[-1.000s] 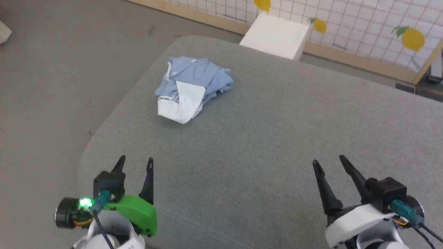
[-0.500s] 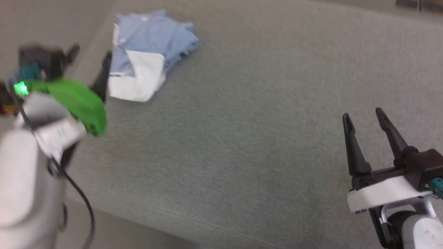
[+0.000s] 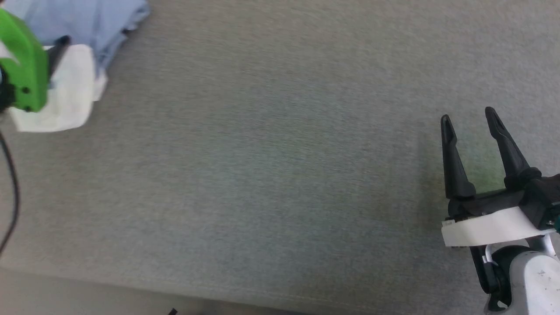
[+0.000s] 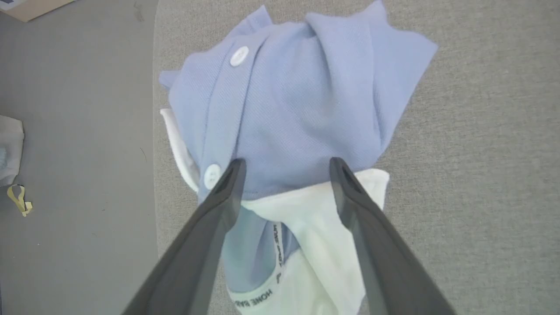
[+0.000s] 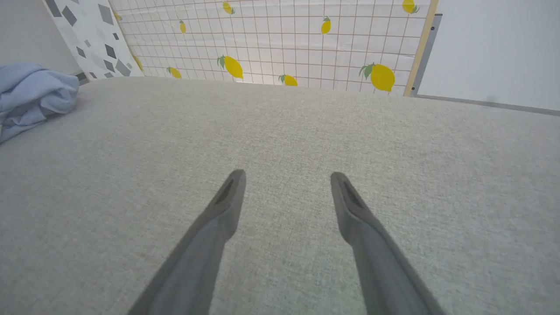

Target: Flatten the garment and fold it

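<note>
Panel printed with lemons on a grid (image 5: 284, 39) behind a wide grey upholstered surface (image 3: 280, 153); smooth grey floor (image 4: 74, 131) alongside. Light blue polo shirt (image 4: 297, 105) bunched near that surface's left edge: soft piqué knit, white collar, round white buttons. Over it, left gripper (image 4: 284, 164) spread wide; contact unclear. Well apart, right gripper (image 3: 467, 114) equally spread above coarse-woven bare fabric.

You have the shirt (image 4: 297, 109) lying crumpled in a heap on the grey padded surface (image 4: 481, 131), close to its edge. It is light blue knit, bunched into loose folds. Two white buttons (image 4: 239, 56) show, and a white part (image 4: 323, 227), probably the collar, spills out beside a lettered strip (image 4: 277, 238).
</note>
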Available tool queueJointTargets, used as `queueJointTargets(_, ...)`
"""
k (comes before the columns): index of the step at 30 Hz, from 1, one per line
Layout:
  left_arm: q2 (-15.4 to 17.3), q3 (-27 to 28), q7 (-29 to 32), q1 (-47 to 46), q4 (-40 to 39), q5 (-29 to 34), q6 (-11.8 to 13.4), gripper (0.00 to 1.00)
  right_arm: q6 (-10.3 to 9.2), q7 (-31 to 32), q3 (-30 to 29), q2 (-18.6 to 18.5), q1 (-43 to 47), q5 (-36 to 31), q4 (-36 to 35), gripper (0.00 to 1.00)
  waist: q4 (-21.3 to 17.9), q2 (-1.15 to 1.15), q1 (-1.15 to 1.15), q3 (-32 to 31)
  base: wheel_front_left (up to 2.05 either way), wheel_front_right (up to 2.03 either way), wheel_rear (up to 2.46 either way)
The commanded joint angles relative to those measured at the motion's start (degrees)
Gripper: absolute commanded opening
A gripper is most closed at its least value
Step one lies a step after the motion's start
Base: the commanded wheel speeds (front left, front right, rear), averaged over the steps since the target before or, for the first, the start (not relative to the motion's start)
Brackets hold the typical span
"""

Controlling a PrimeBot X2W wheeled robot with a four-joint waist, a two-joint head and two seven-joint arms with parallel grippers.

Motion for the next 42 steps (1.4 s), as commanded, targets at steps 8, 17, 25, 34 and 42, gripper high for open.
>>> queueJointTargets(8,4.84,-2.5,7.11,-2.37,5.45,-2.59,-0.14,1.0,-0.09,-1.88,-0.26,0.0,-1.13,0.66,1.59,1.0,-5.59,0.0,-0.02,5.81,0.0,0.0,0.0)
queueJointTargets(17,5.15,-1.56,1.02,-2.2,6.74,-2.08,0.15,0.0,-0.09,-1.7,-0.13,0.0,-1.17,0.39,3.88,1.0,-4.41,0.0,-0.02,1.92,0.0,0.0,0.0)
queueJointTargets(25,4.6,0.51,-13.21,-3.51,5.48,0.72,0.19,0.0,-0.09,-1.35,-0.06,0.0,0.06,1.33,7.05,1.0,-3.14,0.0,-0.02,-7.13,0.0,0.0,0.0)
queueJointTargets(34,0.6,-1.09,-23.62,-5.68,-1.53,2.09,0.05,0.0,-0.09,-1.05,0.8,0.0,1.43,3.18,9.66,1.0,-3.84,0.0,-0.02,-16.05,0.0,0.0,0.0)
queueJointTargets(42,-8.02,-3.21,-27.03,-8.79,-8.25,1.69,2.55,0.0,-0.09,-1.1,1.77,0.0,1.71,4.05,10.47,1.0,-7.48,0.0,-0.02,-19.39,0.0,0.0,0.0)
